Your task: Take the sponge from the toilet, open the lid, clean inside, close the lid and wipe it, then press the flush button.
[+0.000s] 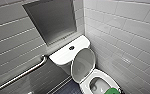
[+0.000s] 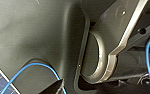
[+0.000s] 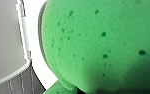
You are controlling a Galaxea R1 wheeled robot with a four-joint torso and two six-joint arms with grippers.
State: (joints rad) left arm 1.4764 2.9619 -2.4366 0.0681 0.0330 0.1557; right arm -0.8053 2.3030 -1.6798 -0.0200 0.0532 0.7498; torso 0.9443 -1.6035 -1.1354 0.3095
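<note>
The white toilet [image 1: 91,78] stands in a tiled corner with its lid [image 1: 83,65] raised, greyish inner side facing out, leaning against the tank [image 1: 62,55]. The dark round flush button [image 1: 71,47] sits in the middle of the tank top. The bright green sponge [image 1: 112,91] hangs over the near rim of the open bowl [image 1: 97,85]. In the right wrist view the sponge [image 3: 101,42] looms large and close, held in my right gripper, with the lid's [image 3: 6,37] grey inside beside it. My left gripper is open and holds nothing.
A metal grab bar [image 1: 21,75] runs along the left wall beside the tank. A grey recessed panel [image 1: 51,20] sits above the tank. White tiled wall [image 1: 126,37] closes the right side. Dark floor [image 1: 68,88] lies left of the bowl.
</note>
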